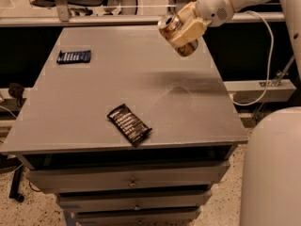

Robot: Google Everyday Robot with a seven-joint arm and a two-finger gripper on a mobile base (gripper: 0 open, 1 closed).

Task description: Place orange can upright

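Gripper (182,32): in the air over the rear right part of the table (94,98), at the end of the white arm (225,4) that reaches in from the upper right.
Jaws: closed on the can (168,23); the cream fingers (190,28) clasp its body.
Can: held off the table and tilted. Its silver end faces up and left, its other end points down and right.
Shadow (183,79): a dark band on the top, below the can and apart from it, reaching toward the right edge.
Table edges: the can hangs near the rear right corner, inside the right edge. The rear edge meets a pale rail.
Black packet (129,123): flat and askew, just beside the front edge, a little left of the middle.
Blue packet (74,56): flat, near the left edge toward the rear, well apart from the can and from the black packet.
Open room: bare grey top runs from the black packet across to the right edge and back to the shadow. A wide bare stretch also lies between the two packets.
Beyond the right edge: a dark gap, with a cable (270,46) hanging in it.
Robot body (273,173): a white bulk at lower right, beside the front right corner.
Drawers (131,180): stacked under the front edge, shut.
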